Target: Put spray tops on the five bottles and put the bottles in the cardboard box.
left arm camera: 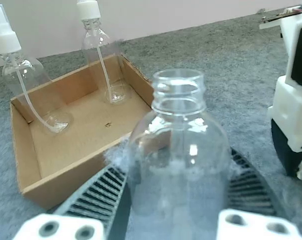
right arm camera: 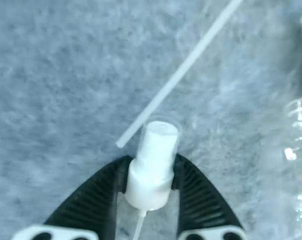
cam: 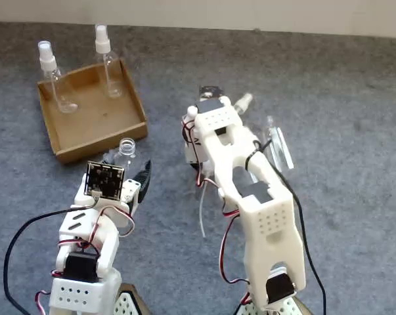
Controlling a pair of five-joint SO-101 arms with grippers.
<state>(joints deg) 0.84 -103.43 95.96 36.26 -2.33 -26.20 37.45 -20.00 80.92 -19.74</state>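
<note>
A: left gripper (left arm camera: 177, 186)?
B: Fingers clamped on an uncapped clear plastic bottle (left arm camera: 178, 130), upright, just short of the shallow brown cardboard box (left arm camera: 65, 177).
A: right gripper (right arm camera: 151, 169)?
B: Pinching a white spray top (right arm camera: 153, 147) over grey carpet (right arm camera: 65, 75). Farther off, two capped bottles (cam: 60, 92) (cam: 111, 72) stand in the box.

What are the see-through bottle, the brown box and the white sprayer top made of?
The bottle looks like clear, glossy plastic: you see straight through it and it shows bright glints, though glass can't be ruled out. The box looks like plain matte cardboard, brown with raw cut edges. The spray top looks like smooth white plastic, opaque with a soft sheen.
</note>
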